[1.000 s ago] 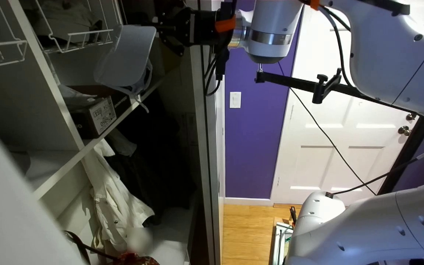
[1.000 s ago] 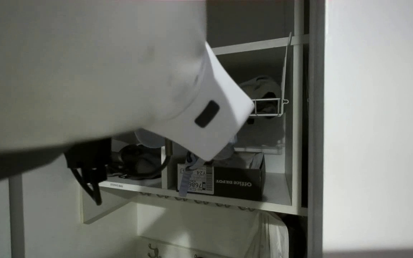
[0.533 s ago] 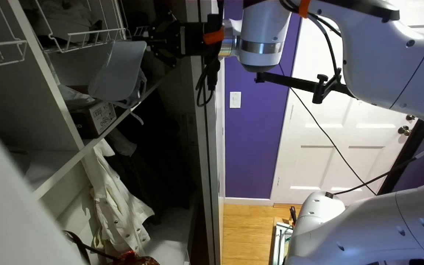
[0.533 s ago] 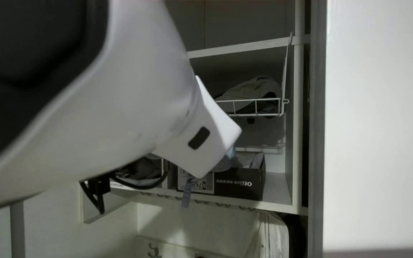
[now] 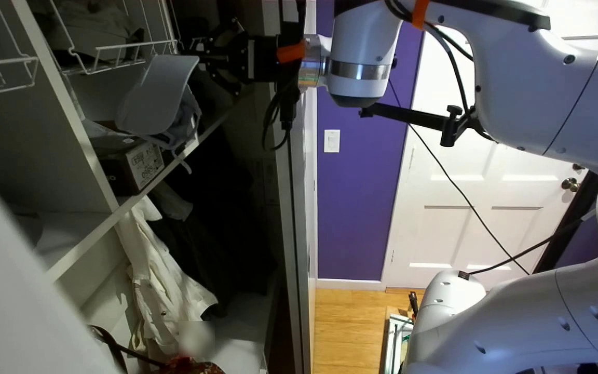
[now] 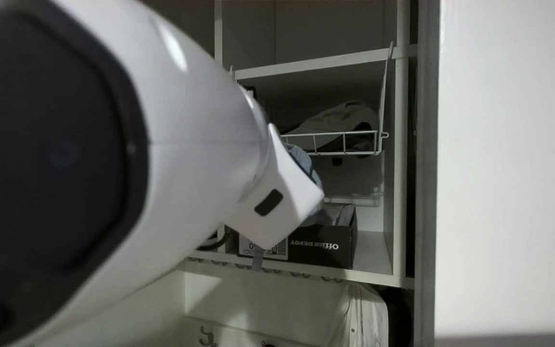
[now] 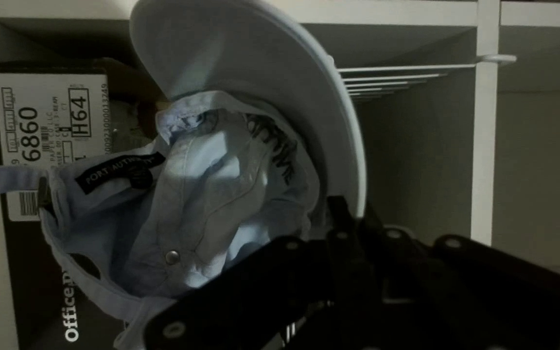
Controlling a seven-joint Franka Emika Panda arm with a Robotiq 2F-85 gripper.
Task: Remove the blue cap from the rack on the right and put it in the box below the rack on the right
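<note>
Now clenching the pincer [image 7: 355, 214] on the brim [image 7: 263, 61] of the cap [image 7: 212, 189], dangling it in front of and above the box [image 7: 32, 262], seemingly outside it. Probably needing only lowering in and letting go to finish. Judging removal from the rack [image 7: 406, 68] higher up as done, seeing no contact.

A purple wall [image 5: 358, 218] bearing a light switch [image 5: 331, 141] stands beside a white door [image 5: 444, 228] with a brass knob [image 5: 570, 184], above wooden floor [image 5: 348, 332]; a pale garment [image 5: 156, 275] hangs below a shelf board [image 5: 86, 241].
</note>
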